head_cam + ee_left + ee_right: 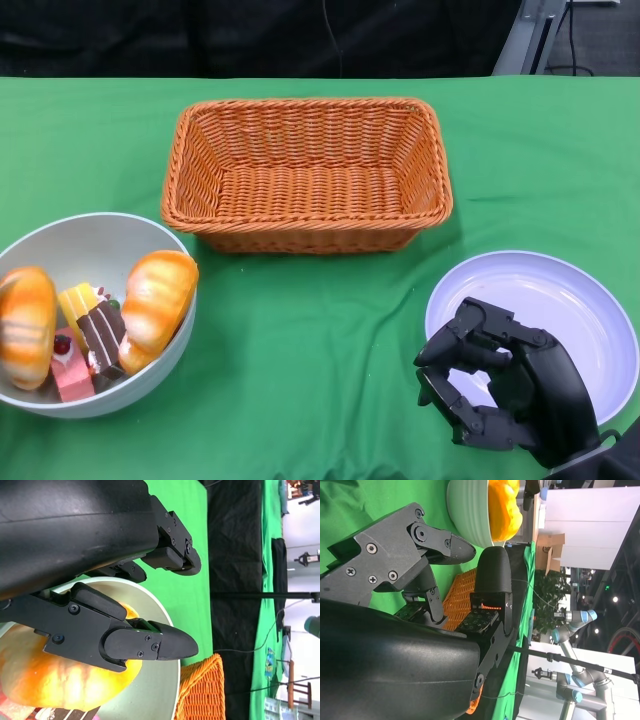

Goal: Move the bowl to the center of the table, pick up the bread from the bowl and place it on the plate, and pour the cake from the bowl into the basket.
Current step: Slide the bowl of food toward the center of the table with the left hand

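basket (pixel 306 172) behind centre; bowl (pixel 115 232) front left, bread (pixel 157 297) and cake (pixel 100 337) in it; plate (pixel 560 300) front right.

One bowl (pixel 150 375), two bread rolls (pixel 157 299) (pixel 26 325), three cake pieces (pixel 84 340), one basket (pixel 305 170), one plate (pixel 560 300).

A green cloth covers the worktop (pixel 330 350), and directly on it stand an orange wicker basket (pixel 307 172) toward the far middle, a pale bowl (pixel 120 235) at the near left edge and a white plate (pixel 560 300) at the near right, the bowl and basket nearly touching, the plate apart.
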{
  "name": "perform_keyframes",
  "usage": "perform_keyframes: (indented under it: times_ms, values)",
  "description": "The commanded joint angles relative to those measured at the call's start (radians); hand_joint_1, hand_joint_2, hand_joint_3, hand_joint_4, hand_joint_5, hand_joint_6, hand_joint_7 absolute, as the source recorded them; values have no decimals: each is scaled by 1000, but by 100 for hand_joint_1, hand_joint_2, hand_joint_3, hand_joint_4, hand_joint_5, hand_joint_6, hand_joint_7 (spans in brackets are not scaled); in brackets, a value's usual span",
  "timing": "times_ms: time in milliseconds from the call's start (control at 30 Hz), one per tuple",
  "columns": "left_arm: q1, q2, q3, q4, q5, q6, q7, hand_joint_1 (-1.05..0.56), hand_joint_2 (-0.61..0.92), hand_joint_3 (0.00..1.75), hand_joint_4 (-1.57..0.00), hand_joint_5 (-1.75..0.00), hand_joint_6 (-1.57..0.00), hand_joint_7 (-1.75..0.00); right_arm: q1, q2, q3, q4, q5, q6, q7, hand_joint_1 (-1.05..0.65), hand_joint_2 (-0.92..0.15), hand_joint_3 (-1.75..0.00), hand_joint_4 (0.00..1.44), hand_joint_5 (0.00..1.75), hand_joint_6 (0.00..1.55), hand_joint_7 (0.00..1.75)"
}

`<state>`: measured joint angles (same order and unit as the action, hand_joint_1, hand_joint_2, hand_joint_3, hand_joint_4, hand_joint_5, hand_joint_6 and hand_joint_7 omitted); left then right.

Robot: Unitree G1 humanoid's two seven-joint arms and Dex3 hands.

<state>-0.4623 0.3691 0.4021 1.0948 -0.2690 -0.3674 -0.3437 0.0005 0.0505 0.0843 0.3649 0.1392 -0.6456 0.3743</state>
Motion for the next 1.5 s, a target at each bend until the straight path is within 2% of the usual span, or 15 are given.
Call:
perform_keyframes:
  times_ms: [33, 567, 833, 1067, 1267, 1500]
  values:
    - [-8, 1, -4, -13, -6, 29, -10, -64, 92, 39, -52, -2, -46, -1, -1, -4, -5, -2, -2, -11, -10, -13, -54, -88, 76, 153, 71, 124]
    - [50, -52, -57, -167, 0, 162, 19, -63, 92, 34, -51, -1, -46, -1, -4, -2, -7, -11, 4, -2, -13, -14, -53, -89, 76, 154, 70, 124]
    - [139, -103, -114, -377, 45, 230, 95, -63, 92, 37, -49, 0, -44, 0, -3, -1, -6, -11, 11, -3, -8, -13, -53, -90, 75, 155, 70, 124]
    - [216, -177, -160, -600, 77, 342, 201, -61, 92, 47, -38, 0, -36, 0, -2, 3, -5, -12, 3, -9, -15, -14, -52, -91, 76, 154, 71, 124]
    - [244, -237, -193, -712, 106, 401, 273, -60, 92, 50, -35, 0, -31, 0, -3, 5, -2, -11, 3, -8, -14, -14, -52, -91, 77, 156, 71, 125]
    - [278, -294, -233, -798, 127, 427, 304, -59, 92, 49, -32, 0, -28, 0, 0, 7, 4, -17, 1, -7, -24, -15, -53, -89, 77, 154, 71, 124]
